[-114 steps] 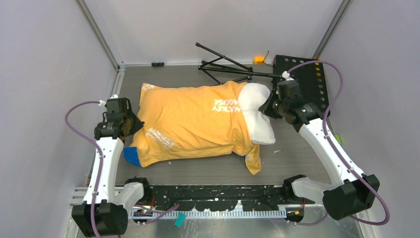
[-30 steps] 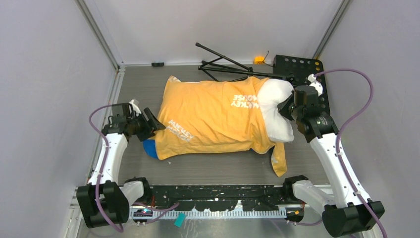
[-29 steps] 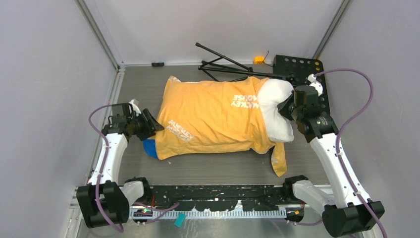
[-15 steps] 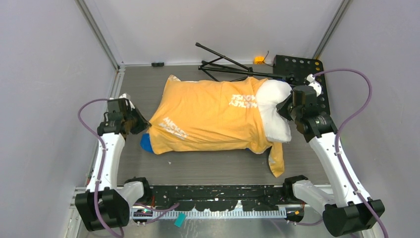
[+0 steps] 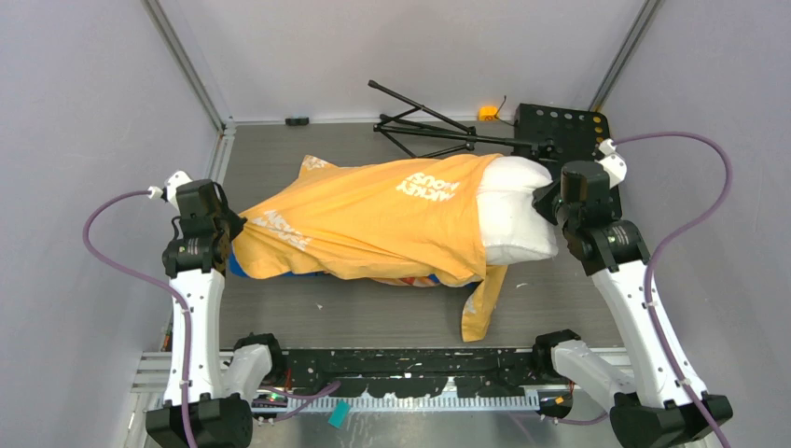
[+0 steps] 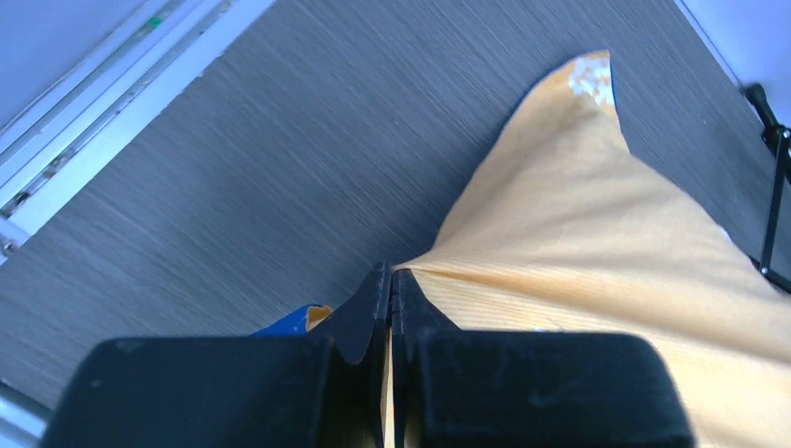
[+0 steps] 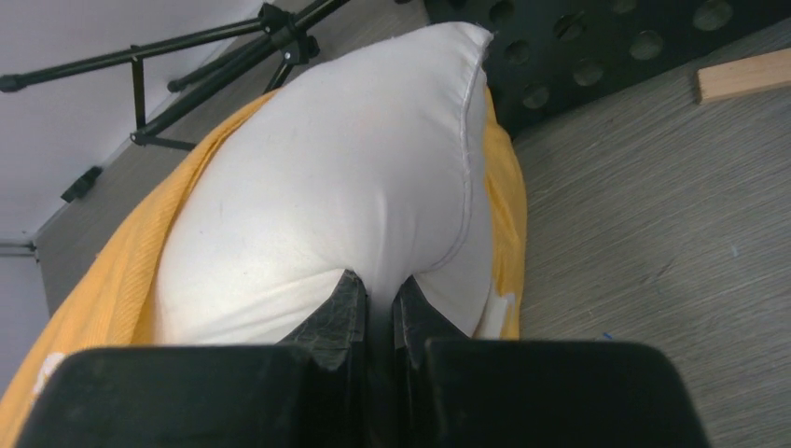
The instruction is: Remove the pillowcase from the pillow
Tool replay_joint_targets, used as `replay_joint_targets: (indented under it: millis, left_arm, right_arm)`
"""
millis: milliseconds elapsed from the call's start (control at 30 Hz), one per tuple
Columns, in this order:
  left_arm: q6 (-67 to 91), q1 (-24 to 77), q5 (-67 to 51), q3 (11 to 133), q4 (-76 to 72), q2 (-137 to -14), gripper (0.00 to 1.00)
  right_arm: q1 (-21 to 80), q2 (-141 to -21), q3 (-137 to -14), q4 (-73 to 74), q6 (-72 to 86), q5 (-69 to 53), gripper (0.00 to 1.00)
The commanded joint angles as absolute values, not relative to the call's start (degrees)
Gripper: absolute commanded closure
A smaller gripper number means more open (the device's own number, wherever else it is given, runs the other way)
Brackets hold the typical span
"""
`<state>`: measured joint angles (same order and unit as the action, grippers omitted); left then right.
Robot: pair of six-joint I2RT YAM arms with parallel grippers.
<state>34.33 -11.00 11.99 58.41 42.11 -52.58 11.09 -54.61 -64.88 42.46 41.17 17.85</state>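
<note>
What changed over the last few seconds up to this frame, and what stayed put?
The left gripper, fingers shut on the pillowcase, pulled back leftward over the last second, stretching the fabric taut. A little more of the white pillow now shows at the right end. The right gripper stayed clamped on the pillow; the tripod and black perforated board did not move.
</note>
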Motion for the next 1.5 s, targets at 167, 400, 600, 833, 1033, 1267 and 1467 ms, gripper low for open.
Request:
replay_joint_targets:
  millis: [167, 400, 600, 833, 1033, 1267, 1467]
  left_arm:
    - [39.3, -14.3, 39.6, 58.4, 42.8, -47.8, 1.0]
    - [46.2, -14.6, 51.1, 59.2, 48.1, -47.2, 1.0]
    - [46.3, -14.5, 51.3, 58.2, 47.6, -46.9, 1.0]
    - [51.9, -14.5, 57.5, 60.4, 52.5, -47.7, 1.0]
    - [42.5, -14.5, 39.9, 56.9, 40.4, -48.0, 1.0]
    - [31.8, -14.5, -7.8, 59.5, 32.4, -55.8, 0.6]
    - [29.6, -11.0, -10.1, 66.4, 38.9, -56.4, 0.29]
  right_arm:
    - [8.8, -44.8, -65.7, 34.4, 40.1, 40.4, 1.0]
    - [8.7, -44.7, -66.0, 37.9, 42.9, 49.4, 1.0]
    - [8.8, -43.8, -65.5, 38.1, 43.4, 53.9, 1.0]
    - [8.9, -41.9, -65.6, 38.1, 42.4, 62.9, 1.0]
    - [9.0, -42.5, -63.3, 30.2, 36.0, 42.6, 1.0]
    - [9.0, -56.0, -65.4, 27.7, 36.9, -5.1, 1.0]
    - [10.7, -60.4, -58.7, 18.9, 42.4, -24.7, 1.0]
